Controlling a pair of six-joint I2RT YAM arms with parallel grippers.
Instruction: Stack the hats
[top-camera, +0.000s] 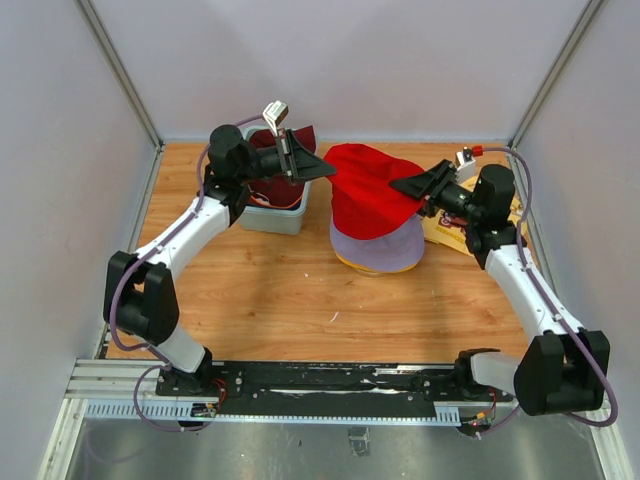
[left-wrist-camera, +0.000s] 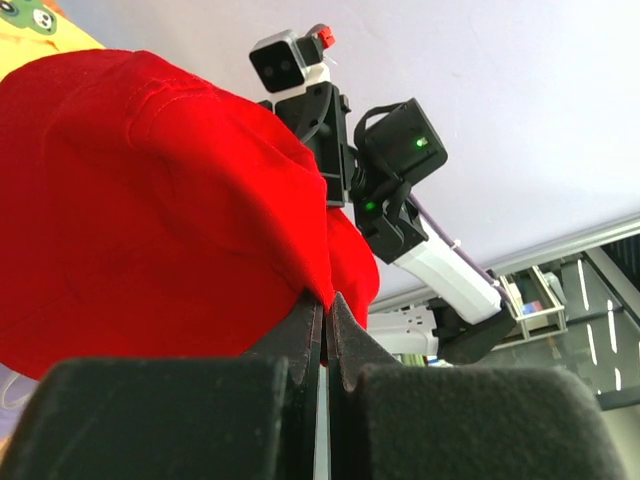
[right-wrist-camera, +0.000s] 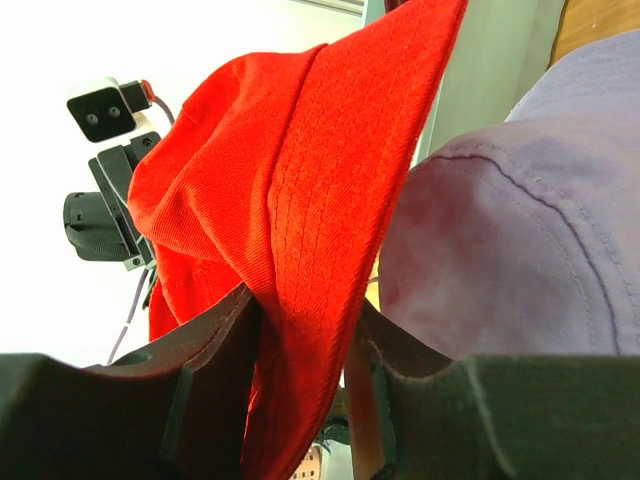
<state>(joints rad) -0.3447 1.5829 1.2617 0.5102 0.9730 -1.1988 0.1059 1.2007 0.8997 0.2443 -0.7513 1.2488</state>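
Note:
A red hat hangs stretched between both grippers above a lavender hat, which lies on a yellow hat on the table. My left gripper is shut on the red hat's left edge; in the left wrist view the gripper pinches the red fabric. My right gripper is shut on the hat's right edge; in the right wrist view the gripper holds a fold of the red hat beside the lavender hat. A maroon hat lies in the teal tub.
The teal tub stands at the back left under my left arm. A flat yellow printed cloth lies at the right under my right arm. Grey walls close in the wooden table on three sides.

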